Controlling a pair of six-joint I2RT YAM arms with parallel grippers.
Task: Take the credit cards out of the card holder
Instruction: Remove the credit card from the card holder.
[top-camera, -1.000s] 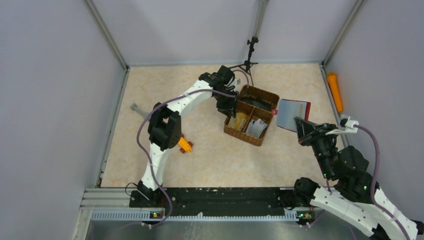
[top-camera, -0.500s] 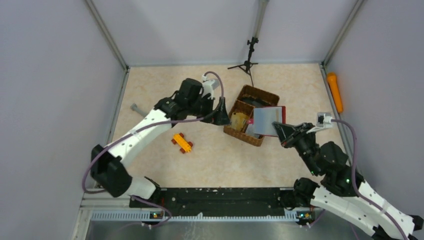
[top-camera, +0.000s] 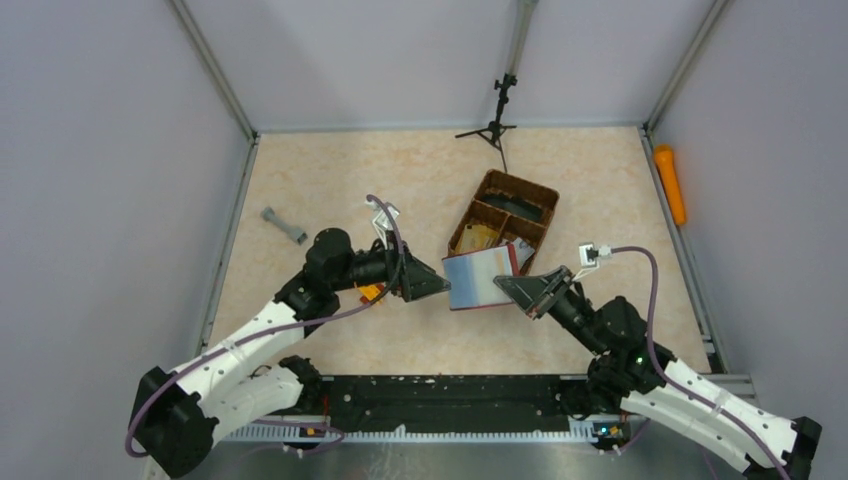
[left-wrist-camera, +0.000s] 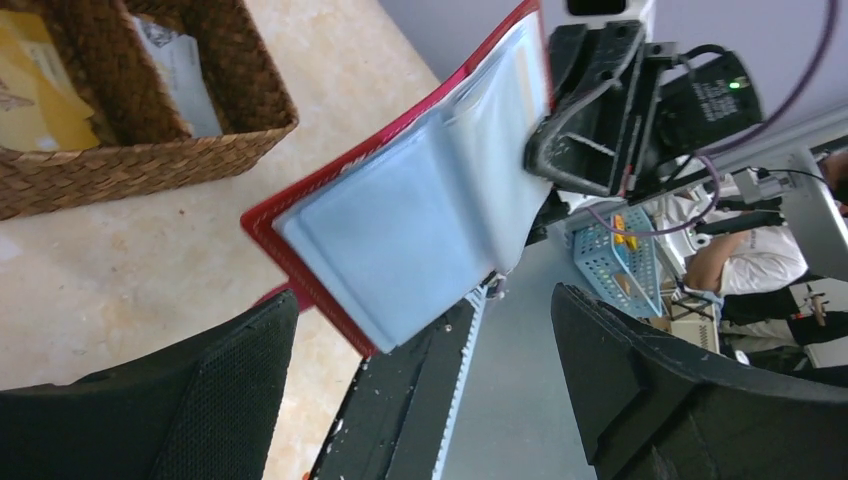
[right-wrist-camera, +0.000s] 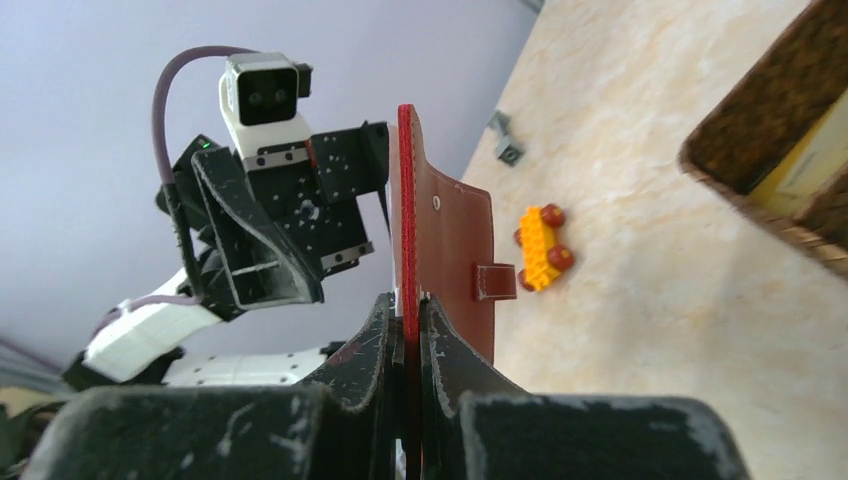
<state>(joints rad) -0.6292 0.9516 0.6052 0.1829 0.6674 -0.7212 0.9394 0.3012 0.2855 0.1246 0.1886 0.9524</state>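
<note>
The right end effector (right-wrist-camera: 408, 305) is clenching one edge of the red card holder (top-camera: 478, 281), holding it open above the bench (top-camera: 330, 190). The left end effector (top-camera: 436, 284) is gaping, released, facing the pale sleeves (left-wrist-camera: 420, 220). It should be pinching one card edge only and pulling straight along its sleeve. Beyond, tan and grey banknotes (left-wrist-camera: 45, 95) are lying in the basket (top-camera: 505, 178).

Beige table (top-camera: 330, 170) carrying: wicker basket (top-camera: 505, 222) sitting just off centre toward 2 o'clock, orange cylinder (top-camera: 670, 185) lying at 2, grey piece (top-camera: 284, 225) at 9, tripod (top-camera: 495, 125) at 12.
</note>
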